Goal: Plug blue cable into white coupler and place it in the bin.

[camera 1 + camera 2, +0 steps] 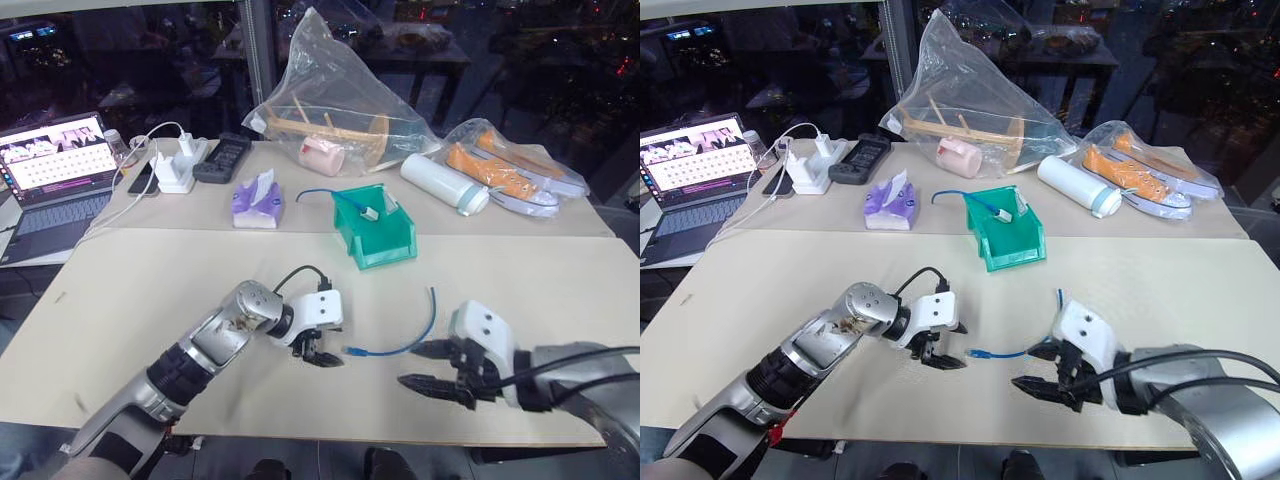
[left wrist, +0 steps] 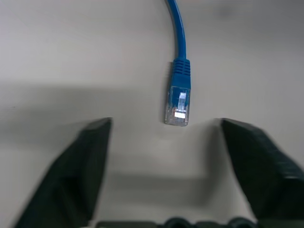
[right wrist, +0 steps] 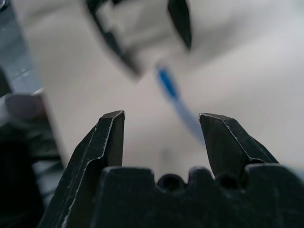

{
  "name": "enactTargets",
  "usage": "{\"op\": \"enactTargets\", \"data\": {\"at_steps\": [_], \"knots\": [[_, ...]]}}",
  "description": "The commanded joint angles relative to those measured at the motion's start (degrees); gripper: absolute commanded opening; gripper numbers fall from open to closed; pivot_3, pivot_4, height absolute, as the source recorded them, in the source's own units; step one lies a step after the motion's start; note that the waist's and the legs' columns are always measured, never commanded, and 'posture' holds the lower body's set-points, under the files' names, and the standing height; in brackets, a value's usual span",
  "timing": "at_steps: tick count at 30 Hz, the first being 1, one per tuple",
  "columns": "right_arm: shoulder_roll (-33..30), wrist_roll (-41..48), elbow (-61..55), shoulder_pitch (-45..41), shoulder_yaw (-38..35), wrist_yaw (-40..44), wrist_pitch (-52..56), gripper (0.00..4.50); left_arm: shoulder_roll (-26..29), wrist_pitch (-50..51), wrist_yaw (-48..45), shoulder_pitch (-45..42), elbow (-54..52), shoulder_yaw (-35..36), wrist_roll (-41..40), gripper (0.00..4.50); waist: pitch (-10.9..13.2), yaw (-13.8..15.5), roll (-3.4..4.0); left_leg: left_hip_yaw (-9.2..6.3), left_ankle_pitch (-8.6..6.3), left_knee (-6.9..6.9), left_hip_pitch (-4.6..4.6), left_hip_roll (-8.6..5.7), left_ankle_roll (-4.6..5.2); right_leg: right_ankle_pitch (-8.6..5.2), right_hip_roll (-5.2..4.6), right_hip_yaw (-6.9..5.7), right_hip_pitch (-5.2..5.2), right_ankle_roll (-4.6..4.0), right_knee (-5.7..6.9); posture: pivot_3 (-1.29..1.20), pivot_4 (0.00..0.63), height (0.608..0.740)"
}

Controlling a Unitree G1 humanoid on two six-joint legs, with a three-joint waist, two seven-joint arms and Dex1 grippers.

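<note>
- Beige tabletop carries the work area; dark windows stand behind it.
- Thin, curved, bright blue network cable lies flat on the table between the two grippers, its clear plug pointing toward the left gripper.
- Left gripper, with two black fingers, stands with jaws apart and empty; the plug lies just ahead of the gap between its fingers, not touching them.
- Right gripper hovers near the cable's other side, jaws apart and holding nothing.
- Small teal-green plastic bin sits farther back, well apart from both grippers.
- Inside the bin lies a tiny white coupler joined to a second blue cable trailing out over the rim.
</note>
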Motion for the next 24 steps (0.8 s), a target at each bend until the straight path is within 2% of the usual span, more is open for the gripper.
{"op": "enactTargets", "data": {"at_steps": [1, 4, 6, 7, 11, 17, 21, 24], "knots": [[-0.2, 4.2, -3.9, 4.2, -6.5, -1.3, 2.8, 2.93, -0.4, 0.0, -1.1, 0.0, -0.3, 0.1, 0.0, 2.18, 0.0, 0.0, 0.00, 0.00, 0.00, 0.00, 0.01, 0.00, 0.00, 0.00, 0.00, 0.00, 0.00, 0.00, 0.01, 0.00, 0.150, 0.740], [0.0, 5.4, -4.6, 7.1, -8.3, -2.5, 3.2, 2.93, -0.6, 0.3, -1.1, 0.3, -0.3, 0.5, -0.2, 1.19, 0.0, -0.2, 0.00, 0.01, 0.00, 0.01, 0.05, 0.00, 0.00, 0.00, 0.00, 0.02, 0.02, 0.00, 0.03, 0.00, 0.150, 0.740], [0.5, 6.1, -4.6, 8.3, -8.6, -3.6, 2.9, 2.93, -0.7, 0.4, -0.8, 0.5, -0.4, 1.0, -0.3, 0.35, 0.0, -0.2, -0.01, 0.00, 0.00, 0.02, 0.06, 0.00, 0.00, 0.00, 0.00, 0.02, 0.03, 0.00, 0.05, 0.00, 0.150, 0.740], [1.0, 6.5, -4.6, 8.5, -8.5, -4.3, 2.8, 2.93, -0.6, 0.5, -0.8, 0.5, -0.5, 1.4, -0.4, 0.10, 0.0, -0.2, -0.01, 0.01, 0.00, 0.02, 0.07, 0.00, 0.00, 0.00, 0.00, 0.02, 0.04, 0.00, 0.04, 0.00, 0.150, 0.740], [5.1, 9.6, -4.2, 8.2, -7.7, -8.2, 3.3, 2.93, -0.6, 5.0, -1.7, 0.7, -3.9, 5.4, -5.5, 0.07, 0.0, -0.4, -0.01, 0.00, 0.00, 0.03, 0.06, 0.00, 0.00, 0.00, 0.00, 0.02, 0.03, 0.00, 0.05, 0.00, 0.150, 0.740], [13.0, 18.0, -2.1, 7.1, -8.8, -15.7, 5.4, 2.93, -0.2, 10.3, -0.3, -1.3, -8.6, 9.5, -8.7, 0.07, 0.0, -0.5, -0.01, -0.02, 0.01, 0.03, 0.07, 0.00, 0.00, 0.00, 0.00, 0.02, 0.01, 0.00, 0.05, 0.00, 0.150, 0.740], [23.5, 30.4, 2.1, 5.8, -11.3, -29.5, 6.4, 2.93, 1.2, 15.6, 0.4, -3.1, -12.2, 12.7, -11.7, 0.07, 0.0, -0.6, 0.02, -0.06, 0.01, 0.03, 0.07, 0.01, -0.01, 0.00, 0.00, 0.00, -0.01, 0.00, 0.06, 0.00, 0.150, 0.740], [31.4, 39.4, 5.0, 4.9, -10.6, -45.6, 2.2, 2.93, 1.4, 18.6, 1.9, -3.1, -13.9, 15.6, -14.2, 0.07, 0.0, -0.7, 0.04, -0.06, 0.01, 0.02, 0.08, 0.00, -0.01, 0.00, 0.00, 0.02, -0.04, -0.01, 0.08, 0.00, 0.150, 0.740]]}}
